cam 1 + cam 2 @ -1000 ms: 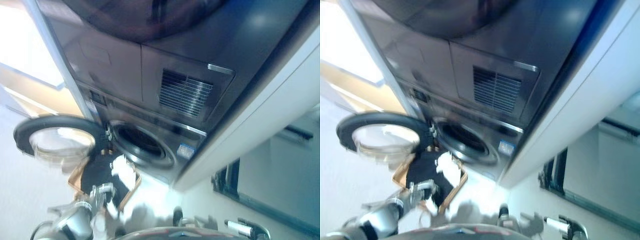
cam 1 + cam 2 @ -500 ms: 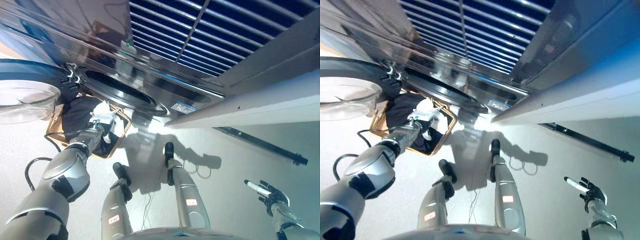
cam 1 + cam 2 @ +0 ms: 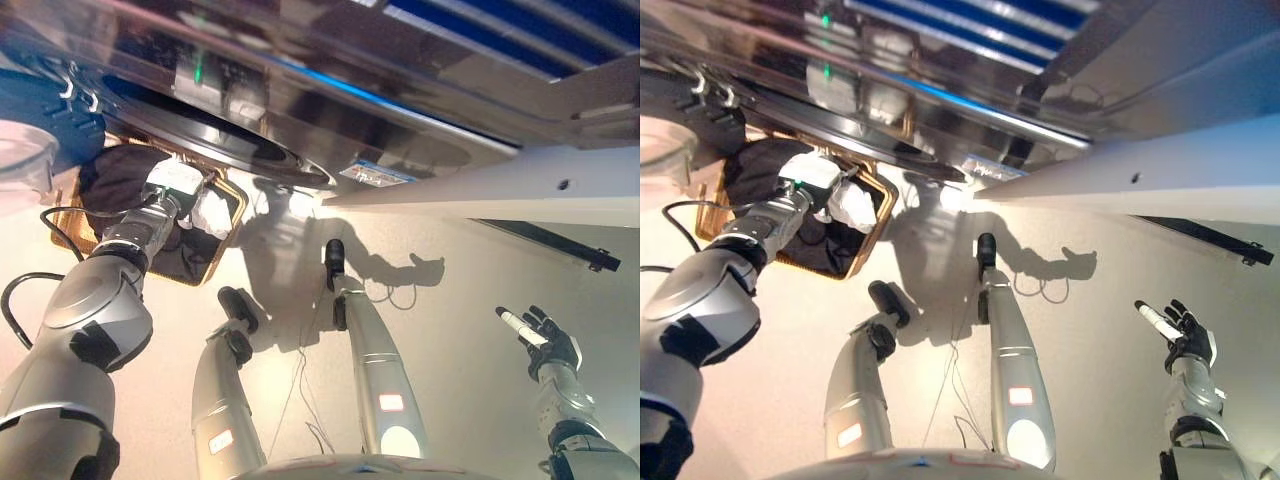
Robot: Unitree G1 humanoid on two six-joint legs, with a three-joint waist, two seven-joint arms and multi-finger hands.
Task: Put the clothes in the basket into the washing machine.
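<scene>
A basket with a golden rim (image 3: 875,232) stands on the floor under the washing machine's round opening (image 3: 225,140). It holds dark clothes (image 3: 755,165) and a white cloth (image 3: 853,207). My left hand (image 3: 803,180) reaches into the basket, in among the clothes beside the white cloth, and its grip is hidden. The machine's door (image 3: 25,120) hangs open at the far left. My right hand (image 3: 541,336) is held out low at the right, fingers spread, holding nothing.
The machine's dark metallic front (image 3: 400,90) fills the top of both views. A white wall panel (image 3: 1180,180) runs to its right, with a dark rail (image 3: 545,240) below it. Pale floor lies between the basket and my right hand.
The camera has tipped further down, so the whole picture has shifted. My left hand has gone deeper into the basket's clothes. The right hand stays out to the side.
</scene>
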